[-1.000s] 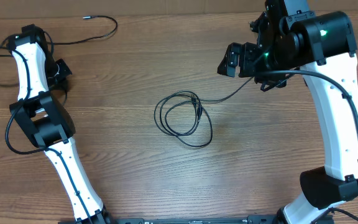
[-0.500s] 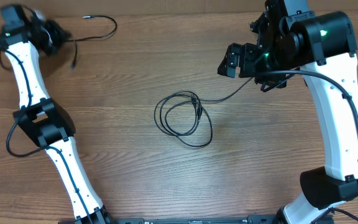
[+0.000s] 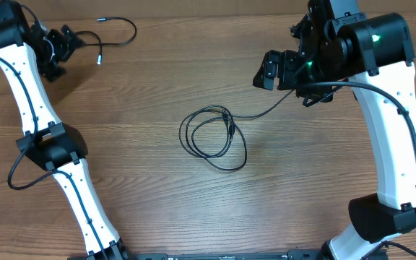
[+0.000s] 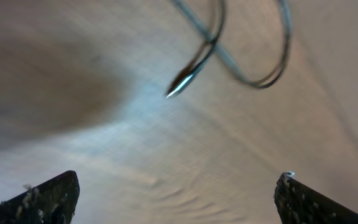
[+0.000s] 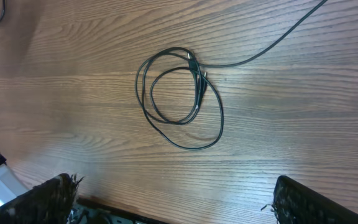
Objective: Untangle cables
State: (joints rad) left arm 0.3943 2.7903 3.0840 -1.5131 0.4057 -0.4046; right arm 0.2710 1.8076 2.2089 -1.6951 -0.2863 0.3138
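One black cable point(image 3: 211, 137) lies coiled at the table's middle, and its tail point(image 3: 266, 112) runs right toward my right arm. The right wrist view shows the same coil point(image 5: 179, 93) far ahead of the fingers. My right gripper point(image 3: 274, 72) point(image 5: 179, 202) hovers above it, open and empty. A second cable point(image 3: 125, 35) curves along the far left edge, with a plug tip point(image 3: 98, 61) lying loose. My left gripper point(image 3: 63, 54) point(image 4: 176, 199) is beside it, open, with nothing between its fingers. The blurred left wrist view shows that cable's loops point(image 4: 247, 68) and a silvery tip point(image 4: 179, 87) ahead.
The wooden table point(image 3: 143, 188) has its far edge just beyond the left cable. The white left arm point(image 3: 31, 101) stretches along the left side. The right arm point(image 3: 396, 144) stands at the right. Thicker robot wiring point(image 3: 13, 170) loops off the left arm.
My left arm swung from mid-left toward the far left corner, then its gripper went from shut to open, leaving a cable end lying loose beside it. The right arm and the coil stayed still.
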